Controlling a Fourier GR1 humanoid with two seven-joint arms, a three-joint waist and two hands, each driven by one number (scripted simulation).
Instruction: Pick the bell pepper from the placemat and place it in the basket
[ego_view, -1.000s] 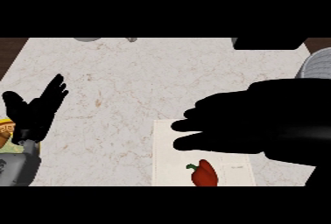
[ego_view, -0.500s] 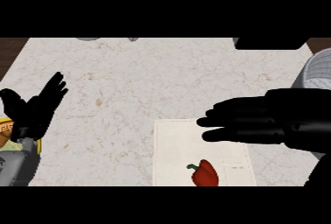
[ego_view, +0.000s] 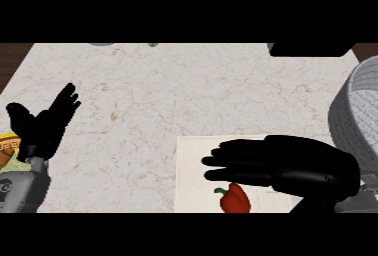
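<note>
Pepper (ego_view: 236, 199): red, green stem, lying on the white placemat (ego_view: 193, 170) near its lower edge, not grasped. Right hand (ego_view: 284, 166): above the mat, fingers extended leftward and unclenched, partly covering the pepper's top; contact cannot be determined. Basket (ego_view: 358, 112): grey, at the right edge, apart from the pepper. Left hand (ego_view: 44, 127): at the left edge, fingers up, released, holding nothing.

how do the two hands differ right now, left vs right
The left hand shows at the view's left edge over bare counter, fingers pointing up and away; the right hand lies flat over the placemat, fingers pointing toward the view's left. The left hand is far from the bell pepper; the right hand hovers just above it and partly covers it. The right hand looks larger in view. Both are black, open, and hold nothing.
</note>
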